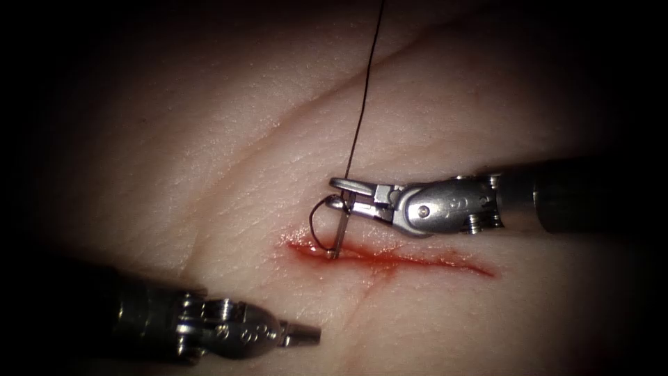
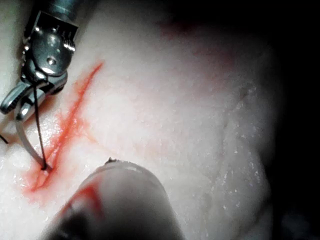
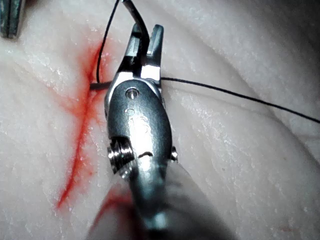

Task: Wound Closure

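Needle [image 1: 337, 233] first, going by the endoscope view: it's standing with its tip end down in the cut [image 1: 417, 261], near the cut's left end, where the red fluid [image 1: 306, 244] is thickest. The right tool [image 1: 346, 193] comes in from the right and has the needle between its jaws close to the needle's back end, jaws open around it just above the tissue [image 1: 209, 139]. Thread [image 1: 362, 104] runs from that spot up and away, plus a small loop curls beside the jaws. The left tool [image 1: 306, 334] sits well apart, toward the near left part of the tissue, below the cut. Its jaws look closed, holding nothing and touching nothing.

Left wrist view: the right tool [image 2: 15, 102] is seen from the other side, with the needle [image 2: 25, 140] curving down from it into the red line of the cut [image 2: 75, 105]. A strand of thread [image 2: 37, 125] drops to the same spot.

Right wrist view: the right tool [image 3: 142, 45] has its jaws parted around the needle [image 3: 132, 15], thread [image 3: 240, 97] trailing off across the tissue [image 3: 225, 165].

What could go wrong, as a guess: once held so near the back end, the needle might twist in the jaws if it meets resistance. That loose loop could also snag on the jaws or the needle.
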